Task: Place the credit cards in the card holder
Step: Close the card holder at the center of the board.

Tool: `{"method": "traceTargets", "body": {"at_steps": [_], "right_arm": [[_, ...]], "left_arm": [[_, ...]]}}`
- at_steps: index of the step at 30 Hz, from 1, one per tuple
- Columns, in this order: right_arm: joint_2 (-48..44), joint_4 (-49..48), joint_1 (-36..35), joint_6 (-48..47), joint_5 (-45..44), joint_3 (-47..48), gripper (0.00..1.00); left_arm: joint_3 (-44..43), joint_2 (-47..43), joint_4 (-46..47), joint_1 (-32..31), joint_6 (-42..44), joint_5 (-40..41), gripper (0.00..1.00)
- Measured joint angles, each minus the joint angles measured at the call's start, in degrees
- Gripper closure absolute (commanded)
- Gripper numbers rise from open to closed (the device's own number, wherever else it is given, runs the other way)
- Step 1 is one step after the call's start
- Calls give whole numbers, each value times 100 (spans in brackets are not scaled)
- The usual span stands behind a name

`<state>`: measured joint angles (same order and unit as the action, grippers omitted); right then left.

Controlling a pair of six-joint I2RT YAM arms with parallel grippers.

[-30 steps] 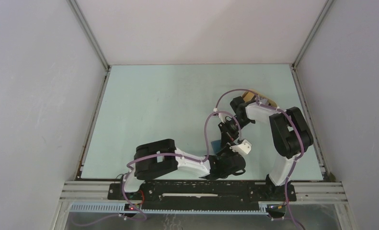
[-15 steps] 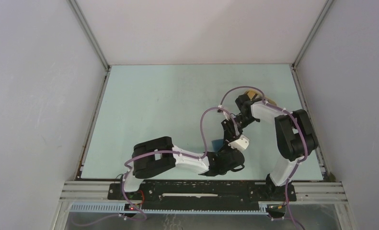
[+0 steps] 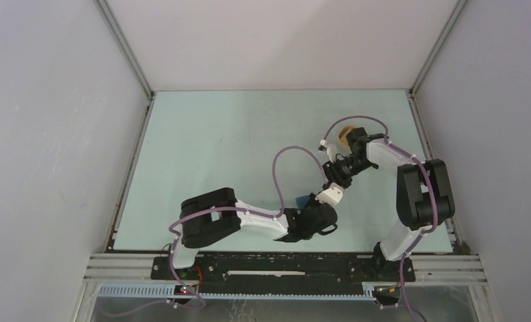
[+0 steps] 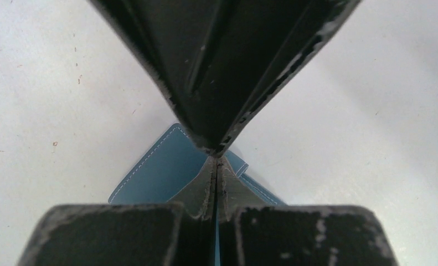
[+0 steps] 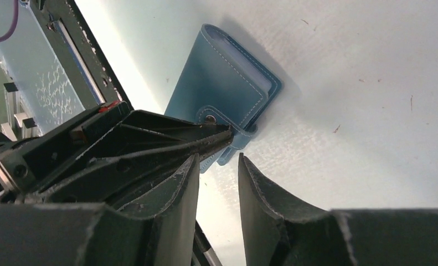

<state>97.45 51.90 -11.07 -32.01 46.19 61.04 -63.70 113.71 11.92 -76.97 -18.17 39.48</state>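
Top external view: the left gripper (image 3: 311, 210), clamped shut on the edge of the teal card holder (image 3: 304, 200), held it near the front of the table (image 3: 215, 147). The right gripper (image 3: 327, 196) hovered just beside it, jaws apart and empty, with a tan tray (image 3: 346, 131) farther back. Only the right wrist view showed the holder folded, its snap tab (image 5: 208, 118) at the left pincer's tip and its long axis slanting away from the right fingers (image 5: 261, 205). No loose credit cards appeared in any view. The left arm was the nearer.
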Motion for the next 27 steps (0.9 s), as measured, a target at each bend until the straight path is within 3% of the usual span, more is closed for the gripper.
{"method": "traceTargets", "body": {"at_steps": [5, 15, 27], "right_arm": [[-55, 57, 44, -72, 24, 0, 59], [-107, -57, -131, 28, 15, 0, 71], [7, -256, -590, 205, -85, 0, 70]], "left_arm": [[153, -111, 103, 57, -138, -127, 100], [804, -699, 155, 262, -595, -629, 94], [1434, -1237, 424, 621, -1088, -1473, 91]]}}
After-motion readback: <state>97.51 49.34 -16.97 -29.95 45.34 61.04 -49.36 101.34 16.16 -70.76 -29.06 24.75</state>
